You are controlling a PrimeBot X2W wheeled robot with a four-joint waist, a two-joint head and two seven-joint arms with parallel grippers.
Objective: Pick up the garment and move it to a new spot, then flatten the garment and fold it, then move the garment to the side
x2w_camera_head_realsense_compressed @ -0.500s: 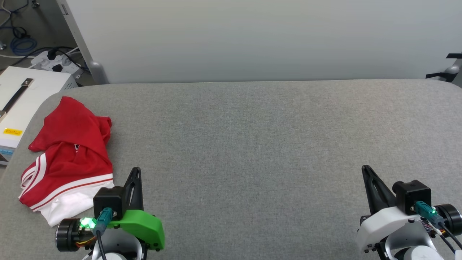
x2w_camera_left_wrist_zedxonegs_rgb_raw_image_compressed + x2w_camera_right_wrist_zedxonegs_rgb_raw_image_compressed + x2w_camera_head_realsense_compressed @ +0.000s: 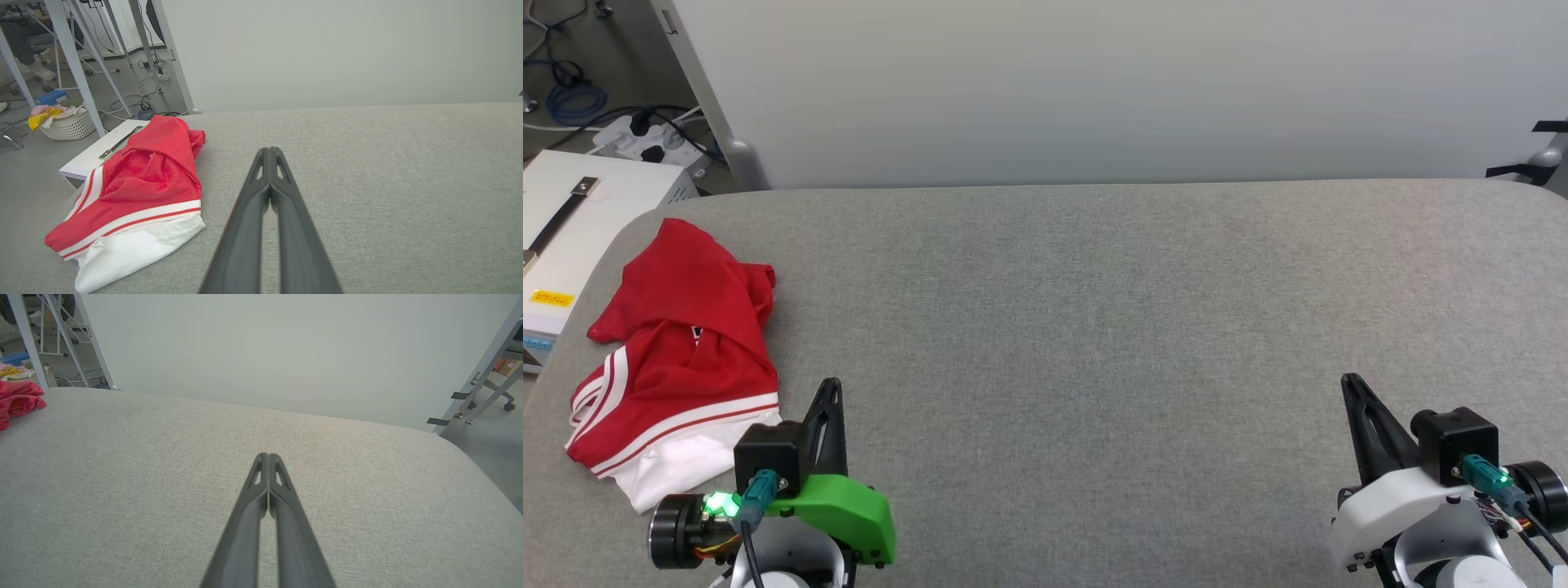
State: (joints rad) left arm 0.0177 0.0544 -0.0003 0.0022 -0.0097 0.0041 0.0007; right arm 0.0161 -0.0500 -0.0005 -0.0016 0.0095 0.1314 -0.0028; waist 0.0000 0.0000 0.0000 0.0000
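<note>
Grey fabric tabletop (image 2: 1094,327) runs wide and open ahead of both my claws, its far edge meeting a white partition (image 2: 1094,82). The crumpled red jersey (image 2: 678,359) lies just left of my left claw (image 2: 832,385), apart from it, by the table's left edge. A white box (image 2: 580,220) stands beyond that edge. My left claw and right claw (image 2: 1349,380) are both pressed closed, holding nothing.

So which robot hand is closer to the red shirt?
The left. The left gripper sits just right of the shirt, not touching it. The right gripper is much farther right, across the table.
</note>
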